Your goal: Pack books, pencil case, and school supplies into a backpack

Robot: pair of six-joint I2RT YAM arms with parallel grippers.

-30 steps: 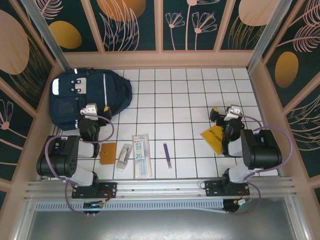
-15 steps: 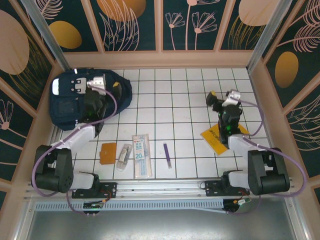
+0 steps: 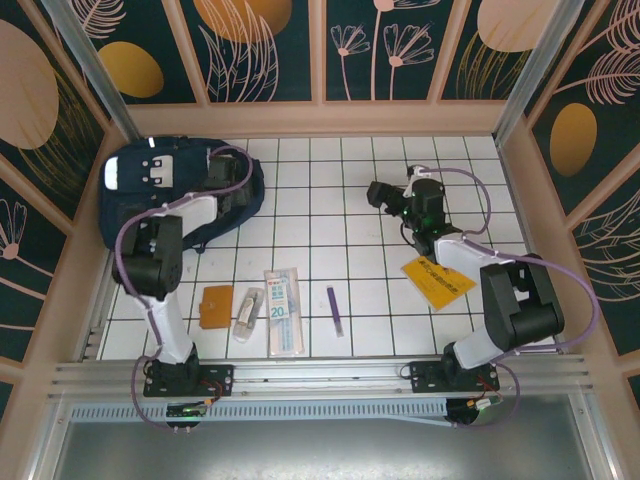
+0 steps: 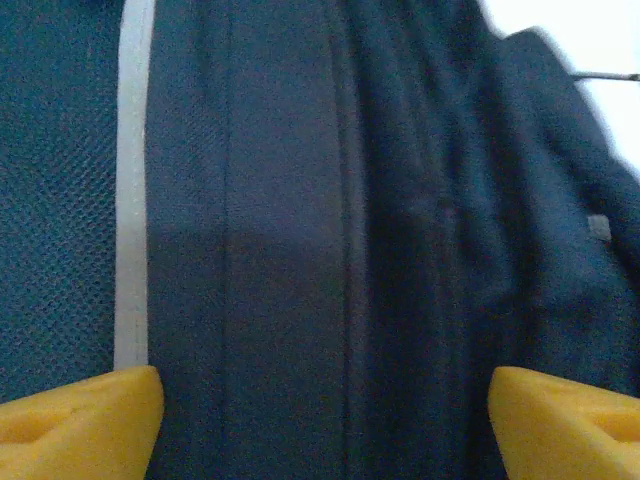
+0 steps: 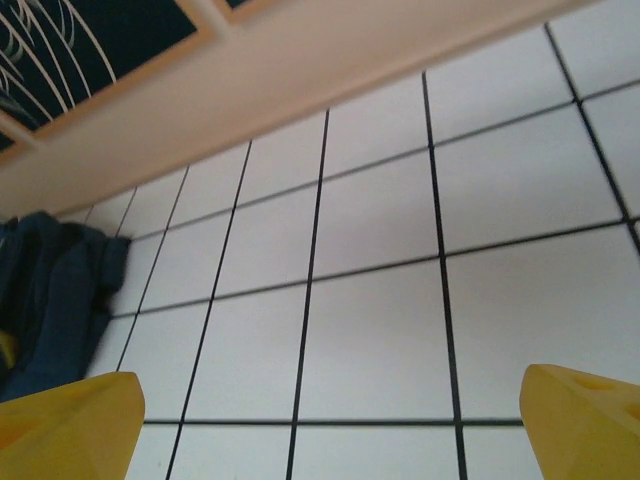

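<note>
The navy backpack (image 3: 150, 195) lies at the table's far left. My left gripper (image 3: 236, 183) hovers open at its right side; in the left wrist view the yellow fingertips (image 4: 80, 420) stand wide apart just over the dark fabric (image 4: 300, 220). My right gripper (image 3: 381, 194) is open over bare tiles right of centre, holding nothing (image 5: 325, 425). The yellow booklet (image 3: 438, 280) lies near the right arm. Along the front lie the orange-brown book (image 3: 215, 305), a small clear packet (image 3: 247, 312), the long clear pack (image 3: 283, 310) and the purple pen (image 3: 333, 308). The pencil case is the small clear packet.
Wooden walls (image 3: 320, 118) close in the white tiled table (image 3: 330, 230) at the back and both sides. A metal rail (image 3: 320, 375) runs along the front edge by the arm bases. The backpack's edge (image 5: 55, 300) shows at the left of the right wrist view.
My left arm has reached further back and right across the backpack to its right side. The right gripper has swung left toward the table's middle. The loose items have not moved.
</note>
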